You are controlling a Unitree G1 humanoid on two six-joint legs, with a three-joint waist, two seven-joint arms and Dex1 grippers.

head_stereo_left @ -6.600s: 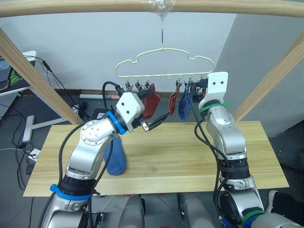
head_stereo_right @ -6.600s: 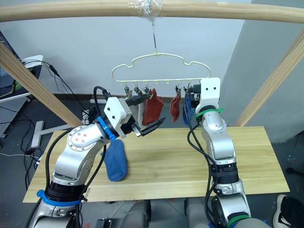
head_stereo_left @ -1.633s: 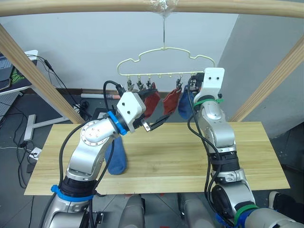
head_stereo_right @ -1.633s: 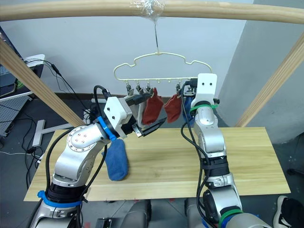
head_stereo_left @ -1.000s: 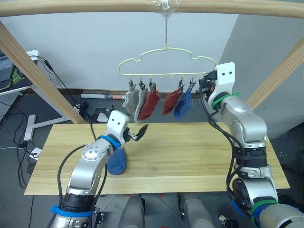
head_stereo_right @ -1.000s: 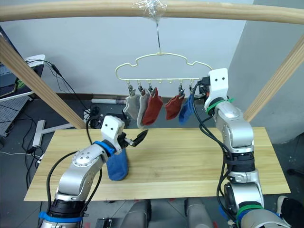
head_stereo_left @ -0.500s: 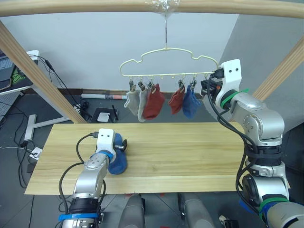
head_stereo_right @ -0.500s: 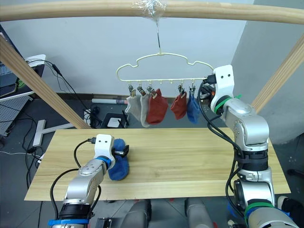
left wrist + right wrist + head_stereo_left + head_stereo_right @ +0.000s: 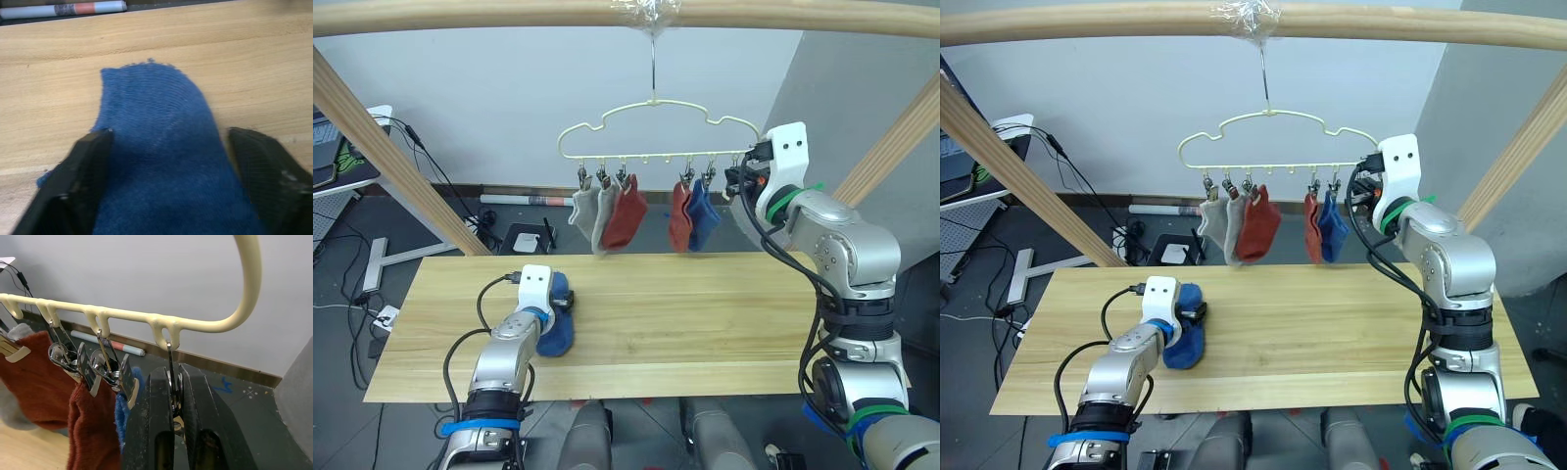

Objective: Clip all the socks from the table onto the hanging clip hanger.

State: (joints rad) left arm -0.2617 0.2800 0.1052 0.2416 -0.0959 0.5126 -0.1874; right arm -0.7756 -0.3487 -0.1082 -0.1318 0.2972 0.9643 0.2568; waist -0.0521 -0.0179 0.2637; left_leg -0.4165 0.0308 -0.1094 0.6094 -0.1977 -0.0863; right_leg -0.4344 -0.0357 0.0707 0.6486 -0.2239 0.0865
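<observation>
Blue knit fabric is the matter in hand: one short blue ankle sock [image 9: 555, 323] lies flat on the long light-plank table [image 9: 705, 313], the last sock there. Five others already hang from the pale yellow wavy wire clip hanger [image 9: 654, 127] above the table's far edge: two light grey socks [image 9: 588, 210], a rust-red sock [image 9: 626, 212], a second rust-red sock [image 9: 679, 217] and a second blue sock [image 9: 703, 215].

Judging by this, the step is the pick-up of the final sock. The left gripper [image 9: 166, 166] is down at the table with its two black fingers [image 9: 80, 183] spread wide, one on each side of the blue sock, which lies between them and runs away from the wrist. The fingers hold nothing yet; whether their tips touch the wood is not clear.

The right gripper [image 9: 173, 396] is up at the hanger's right end. Its fingers are closed together around the small metal end clip [image 9: 171, 382], the one clip beside the hanging blue sock that carries nothing.

The next move probably calls for the left fingers to close on the sock's fabric, pinching enough knit to lift it clear of the table, then to carry it up to that free clip. Soft fabric may slip or bunch, so a firm, centred pinch matters.
</observation>
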